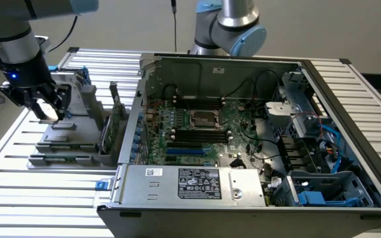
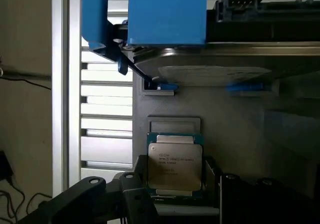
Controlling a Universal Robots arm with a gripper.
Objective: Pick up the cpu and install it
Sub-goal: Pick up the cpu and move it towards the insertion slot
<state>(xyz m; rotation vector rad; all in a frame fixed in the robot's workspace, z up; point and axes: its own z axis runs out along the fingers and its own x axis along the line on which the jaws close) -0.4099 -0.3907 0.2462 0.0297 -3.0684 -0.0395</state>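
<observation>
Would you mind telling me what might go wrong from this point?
The small square silver-topped cpu is held only by its edges in the jaws, so it may tilt or slip. The dark metal-framed socket lies deep inside the open grey computer case, past upright green cards, which the arm might clip.

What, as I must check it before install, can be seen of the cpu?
The cpu is a small flat square chip: silver-grey metal lid with faint printed lettering, green board edge peeking out. It is held flat, pinched at two opposite sides between the dark fingers of the gripper, just above a grey holder.
</observation>
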